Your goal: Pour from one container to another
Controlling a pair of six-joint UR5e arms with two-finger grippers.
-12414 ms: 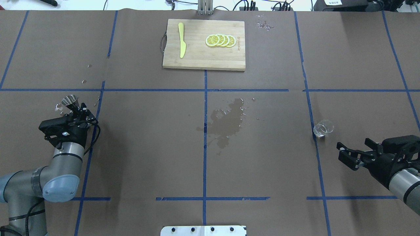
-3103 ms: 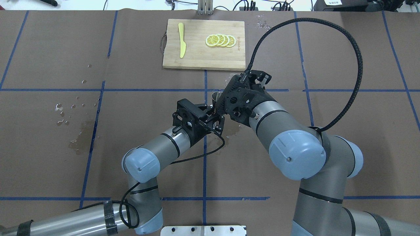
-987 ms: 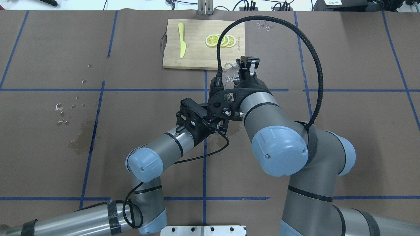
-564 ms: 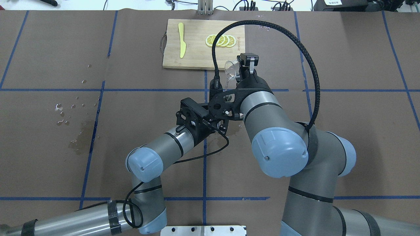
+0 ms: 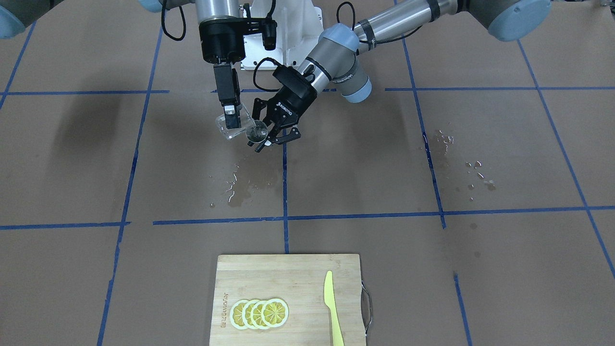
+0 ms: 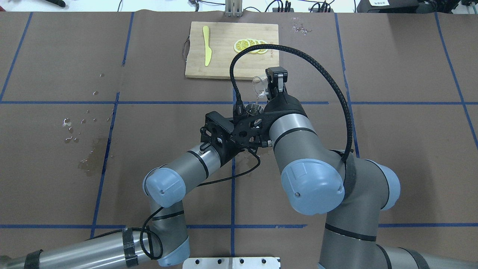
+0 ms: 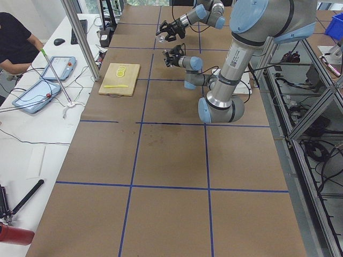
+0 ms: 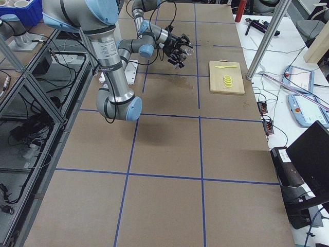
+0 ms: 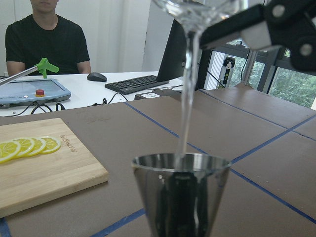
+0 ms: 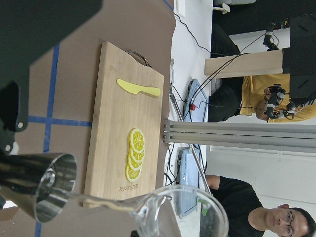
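My right gripper [image 5: 232, 117] is shut on the small clear glass cup [image 5: 233, 129], holding it tipped with its lip down. A thin stream of water falls from the cup [image 9: 197, 10] into the steel jigger [image 9: 180, 192] just below it. My left gripper [image 5: 270, 136] is shut on the jigger [image 5: 257, 132] and keeps it upright, wide cone up. Overhead, the cup [image 6: 258, 86] sits beside the right gripper [image 6: 272, 85], the jigger [image 6: 253, 109] just nearer; the right wrist hides the left fingers. In the right wrist view the cup [image 10: 182, 217] pours toward the jigger [image 10: 47, 185].
A wooden cutting board [image 5: 298, 274] with lemon slices [image 5: 259, 313] and a yellow knife [image 5: 333, 307] lies at the table's far side. A wet patch [image 5: 245, 185] lies on the brown paper below the grippers, and another patch [image 6: 89, 158] on the left side.
The right gripper has grasped the glass cup, lifted it and tipped it over the jigger, and water now streams out. The left gripper has raised the jigger and moved it to the middle.
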